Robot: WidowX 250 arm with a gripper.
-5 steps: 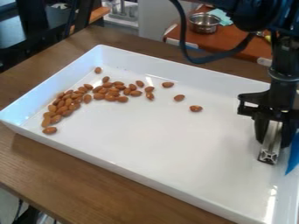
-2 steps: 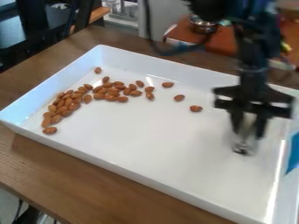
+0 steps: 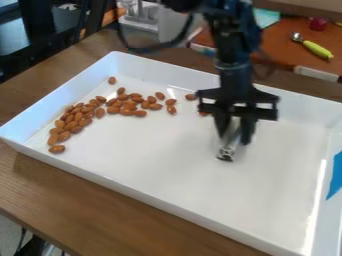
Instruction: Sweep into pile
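Note:
My gripper (image 3: 234,142) hangs over the right-centre of the white tray (image 3: 153,197), shut on a short silver metal bar (image 3: 228,149) that points down toward the tray floor. Brown almonds (image 3: 127,111) lie in a curved band from the tray's left side to its back middle. One almond (image 3: 112,80) sits apart near the back left corner, and another (image 3: 57,149) marks the front end of the band. To the right of the band, an almond (image 3: 190,97) lies beside the gripper, and one more is partly hidden behind it.
The tray's raised walls surround the almonds, and it stands on a brown wooden table (image 3: 80,192). Blue tape (image 3: 336,175) is on the tray's right side. Behind, a reddish surface holds a spoon with a yellow-green handle (image 3: 317,49). Dark chairs stand at the back left.
The gripper has moved left across the tray with the metal bar, from the right side to just right of the almonds. It now covers part of the right-hand almonds, which otherwise look unmoved.

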